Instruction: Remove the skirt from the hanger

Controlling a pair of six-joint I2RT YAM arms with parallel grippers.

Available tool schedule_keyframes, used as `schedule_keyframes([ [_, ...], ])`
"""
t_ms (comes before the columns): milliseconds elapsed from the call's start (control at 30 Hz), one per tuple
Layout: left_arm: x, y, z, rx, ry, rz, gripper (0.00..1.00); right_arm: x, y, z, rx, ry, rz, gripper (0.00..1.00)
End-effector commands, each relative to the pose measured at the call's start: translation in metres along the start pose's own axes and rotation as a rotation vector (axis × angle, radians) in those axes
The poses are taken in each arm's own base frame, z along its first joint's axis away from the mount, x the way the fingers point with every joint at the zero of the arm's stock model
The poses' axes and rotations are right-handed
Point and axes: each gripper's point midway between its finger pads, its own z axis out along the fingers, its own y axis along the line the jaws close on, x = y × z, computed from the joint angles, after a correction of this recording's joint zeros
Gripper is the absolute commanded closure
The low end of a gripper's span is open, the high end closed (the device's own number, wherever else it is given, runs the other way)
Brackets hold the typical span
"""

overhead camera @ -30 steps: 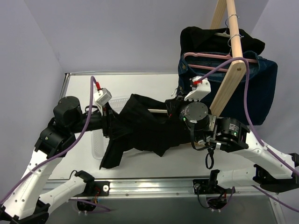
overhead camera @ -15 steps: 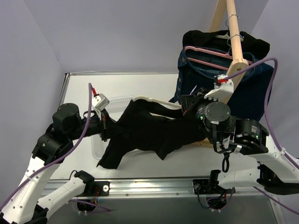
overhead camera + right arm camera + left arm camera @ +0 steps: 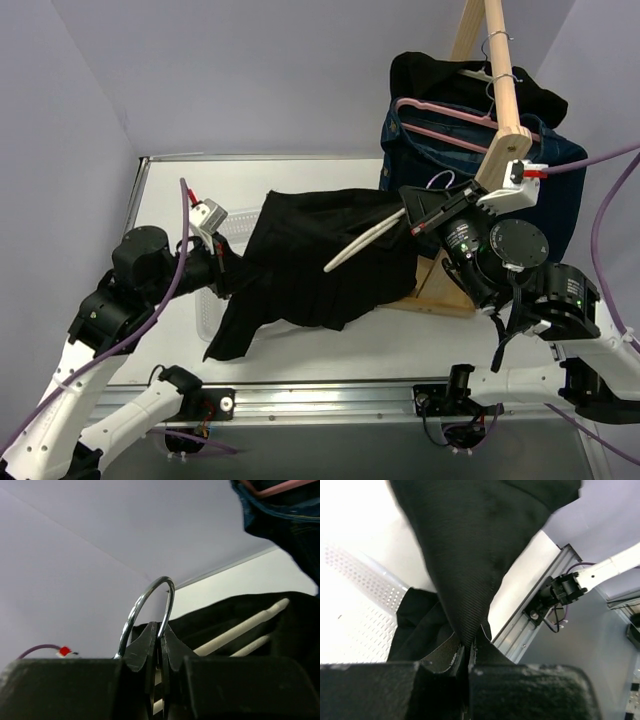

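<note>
White table [image 3: 300,180], lilac walls. The skirt [image 3: 300,265] hangs just above mid-table. We judge it soft, light and slack, so pinch a fold near the edge. Right of the skirt, a wooden rack [image 3: 503,90] with denim [image 3: 555,195] crowds the pull path. The hanger [image 3: 362,245] pokes out of the skirt. The left gripper [image 3: 468,652] is clamped tight on skirt cloth, the right gripper [image 3: 161,639] closed on the hanger's wire hook.

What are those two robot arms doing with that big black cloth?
They are taking a black skirt off a cream hanger. The right end effector pinches the hanger's metal hook and holds the hanger up. The left end effector is shut on a fold of the skirt at its other side. The skirt is not off yet: it hangs draped over the hanger between the two arms.
</note>
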Motion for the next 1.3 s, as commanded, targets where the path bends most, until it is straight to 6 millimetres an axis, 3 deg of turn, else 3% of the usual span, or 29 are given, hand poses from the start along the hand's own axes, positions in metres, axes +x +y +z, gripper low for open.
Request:
schedule_keyframes([
  [0, -0.044, -0.024, 0.006, 0.102, -0.081, 0.038, 0.98, -0.007, 0.053, 0.006, -0.164, -0.02, 0.166, 1.0],
  [167, -0.071, -0.028, 0.019, 0.111, -0.083, 0.061, 0.98, 0.003, 0.11, 0.011, -0.314, 0.052, 0.26, 1.0],
  [267, -0.086, -0.021, 0.018, 0.05, -0.096, 0.101, 0.98, 0.003, 0.127, 0.01, -0.365, 0.07, 0.29, 1.0],
  [300, -0.108, -0.021, 0.011, -0.002, -0.141, 0.128, 0.98, 0.001, 0.129, 0.009, -0.369, 0.069, 0.288, 1.0],
  [400, -0.13, -0.01, -0.006, -0.12, -0.156, 0.213, 0.98, -0.007, 0.122, 0.006, -0.352, 0.049, 0.27, 1.0],
  [433, -0.15, -0.012, -0.026, -0.178, -0.21, 0.236, 0.98, -0.016, 0.116, 0.003, -0.342, 0.029, 0.271, 1.0],
  [500, -0.167, -0.007, -0.039, -0.249, -0.241, 0.282, 0.98, -0.026, 0.108, -0.001, -0.329, 0.008, 0.255, 1.0],
  [533, -0.182, -0.01, -0.056, -0.292, -0.287, 0.304, 0.98, -0.035, 0.103, -0.005, -0.319, -0.009, 0.256, 1.0],
  [600, -0.192, -0.006, -0.063, -0.338, -0.302, 0.34, 0.98, -0.046, 0.098, -0.011, -0.319, -0.028, 0.252, 1.0],
  [633, -0.206, -0.011, -0.077, -0.358, -0.351, 0.356, 0.98, -0.047, 0.094, -0.011, -0.305, -0.029, 0.241, 1.0],
  [733, -0.221, -0.021, -0.084, -0.343, -0.389, 0.383, 0.98, -0.053, 0.09, -0.014, -0.295, -0.036, 0.22, 1.0],
  [933, -0.23, -0.035, -0.067, -0.245, -0.389, 0.395, 0.98, -0.051, 0.082, -0.016, -0.283, -0.032, 0.187, 1.0],
  [1267, -0.215, -0.04, -0.025, -0.092, -0.316, 0.343, 0.98, -0.06, 0.065, -0.024, -0.259, -0.049, 0.178, 1.0],
])
